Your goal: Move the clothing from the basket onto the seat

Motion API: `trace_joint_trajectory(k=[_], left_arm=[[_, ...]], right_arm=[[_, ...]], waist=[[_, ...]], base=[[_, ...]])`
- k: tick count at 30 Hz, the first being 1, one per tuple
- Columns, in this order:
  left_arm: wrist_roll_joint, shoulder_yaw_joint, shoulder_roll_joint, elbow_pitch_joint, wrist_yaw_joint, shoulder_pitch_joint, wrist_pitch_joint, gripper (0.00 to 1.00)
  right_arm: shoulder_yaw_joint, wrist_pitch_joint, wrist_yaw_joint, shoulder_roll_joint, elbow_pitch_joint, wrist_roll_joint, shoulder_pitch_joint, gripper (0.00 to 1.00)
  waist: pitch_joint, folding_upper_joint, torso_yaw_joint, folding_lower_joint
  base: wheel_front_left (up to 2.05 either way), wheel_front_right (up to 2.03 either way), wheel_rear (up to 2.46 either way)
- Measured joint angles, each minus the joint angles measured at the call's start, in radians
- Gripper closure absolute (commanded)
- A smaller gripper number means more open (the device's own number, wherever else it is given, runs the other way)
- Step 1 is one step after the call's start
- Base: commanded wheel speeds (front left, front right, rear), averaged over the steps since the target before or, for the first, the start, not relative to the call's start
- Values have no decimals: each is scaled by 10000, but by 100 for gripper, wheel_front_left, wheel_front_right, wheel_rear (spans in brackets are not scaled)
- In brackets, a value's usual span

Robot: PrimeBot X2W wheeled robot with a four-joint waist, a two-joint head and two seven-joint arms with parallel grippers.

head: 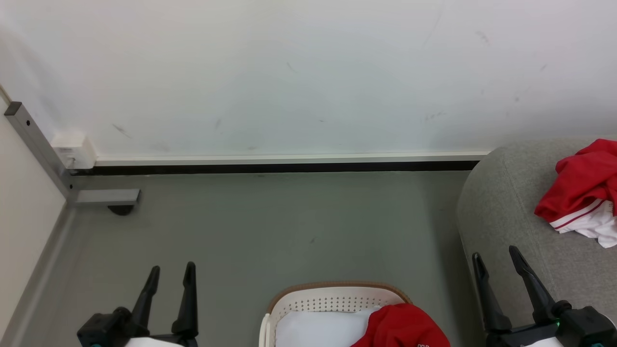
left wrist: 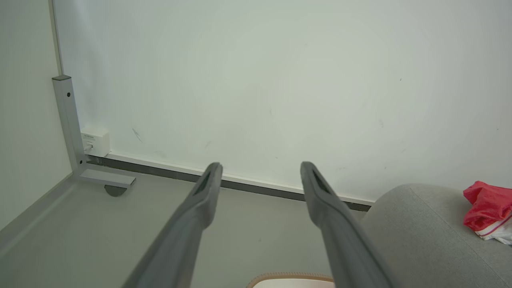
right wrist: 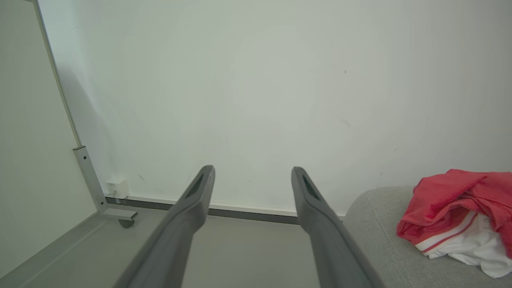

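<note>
At lower left of the head view, left pincer [head: 173,266]: released, fingers spread, nothing between them. At lower right, right pincer [head: 495,252]: likewise released and empty, fingers pointing up the frame across the near edge of the seat [head: 501,207]. Same spread, empty fingers in both wrist views, aimed at the bare wall [head: 308,72] above the floor [head: 289,231].

Clothing in two places. On the seat, at the right edge of the head view, a crumpled red-and-white garment [head: 583,188] with striped trim. In the basket [head: 337,285], at bottom centre, a red garment [head: 400,327] heaped toward the right side and cut off by the bottom edge, a trace of white print at its lower margin. Beside it, on the left, white cloth [head: 318,330]; garment or liner, cannot tell.

By that reading, task partly done, with a reach into the basket as the likely next step.

Deciding relation: red garment between the two pincers across the frame, below both sets of fingertips, and nearer the right pincer than the left. No clear long axis, just a rounded mound, so no favoured angle of approach. Probably calls for the right pincer to draw back, down and leftward in the frame. Seat just right of the basket, so a short carry afterwards.
</note>
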Motion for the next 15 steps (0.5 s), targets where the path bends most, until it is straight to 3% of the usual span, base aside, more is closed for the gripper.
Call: trace_joint_trajectory(k=[15], left_arm=[[-276, -401, -10, -240, -46, -460, 0, 0]], right_arm=[[13, -2, 0, -330, -431, -2, -725, 0]], waist=[[595, 0, -497, 0]], base=[[0, 0, 0]])
